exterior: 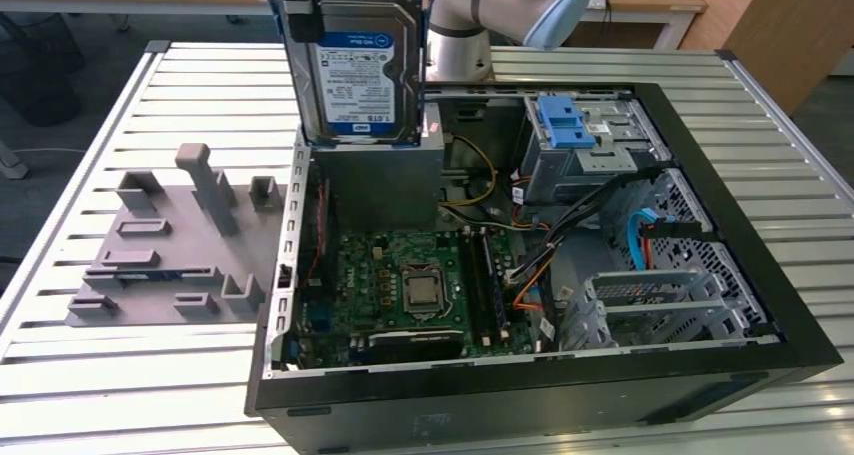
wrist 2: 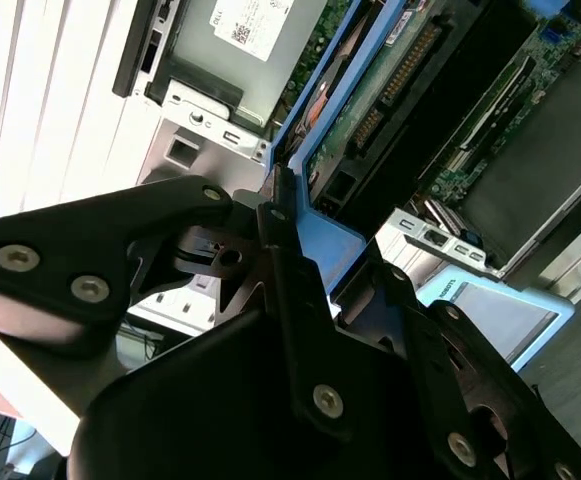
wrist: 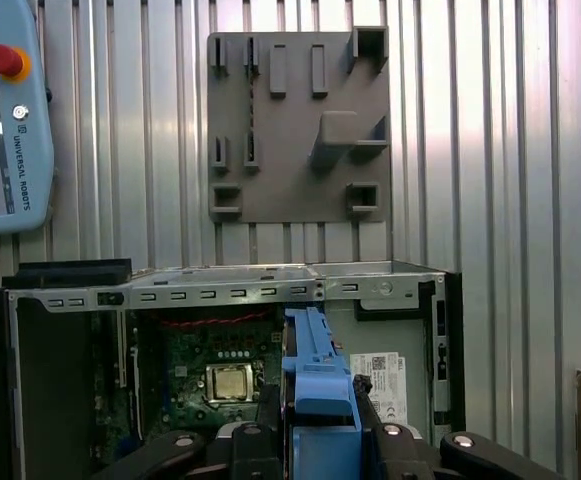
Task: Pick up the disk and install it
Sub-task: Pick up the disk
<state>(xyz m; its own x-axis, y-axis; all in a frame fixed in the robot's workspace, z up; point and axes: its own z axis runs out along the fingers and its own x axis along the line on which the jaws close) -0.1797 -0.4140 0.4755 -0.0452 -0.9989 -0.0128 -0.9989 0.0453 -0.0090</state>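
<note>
The disk (exterior: 354, 70) hangs upright over the back of the open computer case (exterior: 747, 225), its blue-and-white label facing the exterior view and blue rails along its edges. In both wrist views my gripper (wrist: 318, 405) (wrist 2: 320, 250) is shut on the disk's blue rail (wrist: 315, 365), with one black finger (wrist 2: 275, 225) on each side of it. The disk's circuit-board side (wrist 2: 380, 100) shows in the second wrist view. It is held above the grey metal box (exterior: 380, 180), well off the drive bay with the blue latch (exterior: 567, 125).
Inside the case lie the motherboard (exterior: 414, 285), cables and a metal cage (exterior: 654, 305). A grey fixture plate (exterior: 160, 255) (wrist: 300, 120) with upright holders lies on the slatted table (exterior: 120, 375), to the exterior view's left of the case. A teach pendant (wrist: 0, 120) rests to the plate's left in the first wrist view.
</note>
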